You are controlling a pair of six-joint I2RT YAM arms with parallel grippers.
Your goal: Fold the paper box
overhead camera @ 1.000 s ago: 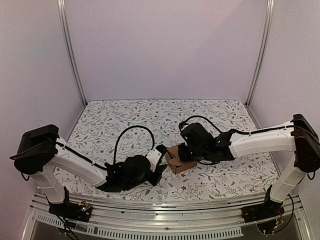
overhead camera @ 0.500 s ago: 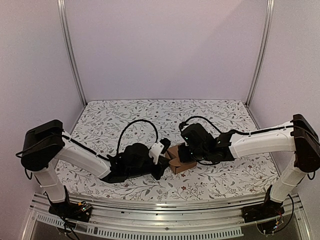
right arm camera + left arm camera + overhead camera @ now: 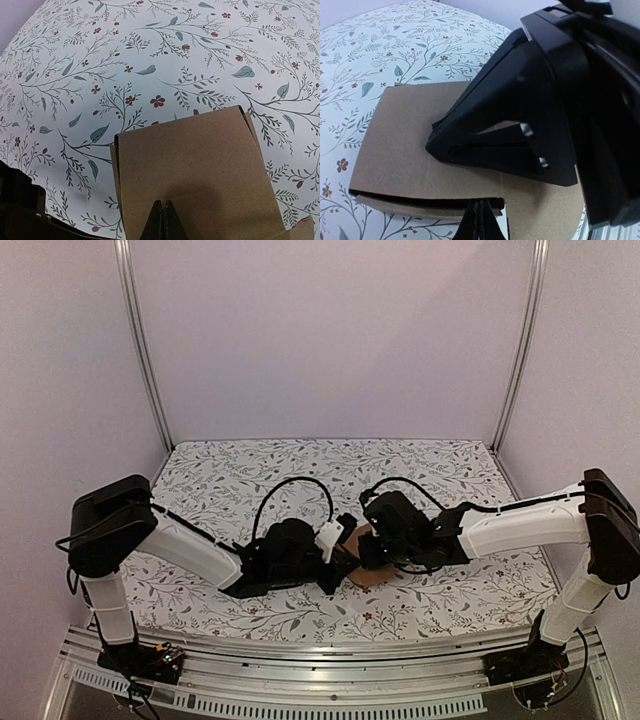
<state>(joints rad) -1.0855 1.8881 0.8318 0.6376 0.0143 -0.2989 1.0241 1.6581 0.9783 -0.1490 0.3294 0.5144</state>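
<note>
Two robot arms are bolted to a metal rail point(image 3: 330, 658) along the near edge of a table point(image 3: 230, 475) covered in a white cloth printed with leaves and small red flowers. The left arm point(image 3: 190, 550) reaches in from the near left and the right arm point(image 3: 520, 525) from the near right, and they meet just near of the table's middle. There lies the paper box point(image 3: 368, 577), a small plain brown cardboard box resting flat on the cloth, mostly hidden from above by the two wrists. The left gripper point(image 3: 480, 216) has its jaws pressed fully together, with the tip at the box's left-hand edge, where a dark slit shows between two cardboard layers. Whether it pinches any cardboard cannot be told. The right gripper point(image 3: 163, 212) is also clenched tight, holding nothing, and its joined tip rests on the box's flat top panel. A black cable point(image 3: 295, 490) loops up from each wrist. Beyond the box the patterned cloth runs to a pale wall point(image 3: 330, 340) at the far side, framed by two metal posts.
</note>
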